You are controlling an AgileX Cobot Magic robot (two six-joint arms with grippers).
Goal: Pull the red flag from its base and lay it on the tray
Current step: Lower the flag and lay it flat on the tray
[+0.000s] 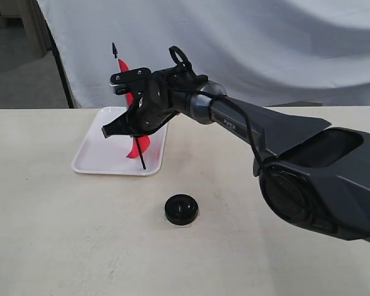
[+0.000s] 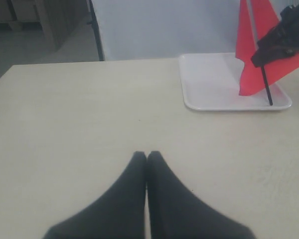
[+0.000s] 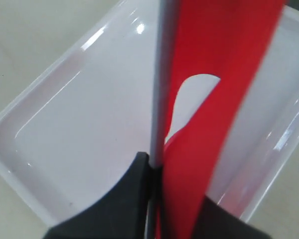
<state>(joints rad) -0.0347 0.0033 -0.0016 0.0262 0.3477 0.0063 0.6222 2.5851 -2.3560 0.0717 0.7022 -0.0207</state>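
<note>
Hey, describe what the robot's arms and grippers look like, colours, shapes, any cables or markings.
The right arm is dark grey with smooth bulky shells, a lighter grey wrist joint, faint unreadable lettering and a black cable along it. The right gripper is black, its jaws tapered wedges. The left gripper shows the same black pointed jaws; its arm is out of view.

The tray (image 1: pixel 95 157) lies by the counter's far edge, left of centre; the base (image 1: pixel 181 209) sits apart, nearer the front edge; the flag (image 1: pixel 139 147) stands upright over the tray's near rim, gripped by the right gripper (image 1: pixel 126 126).
</note>
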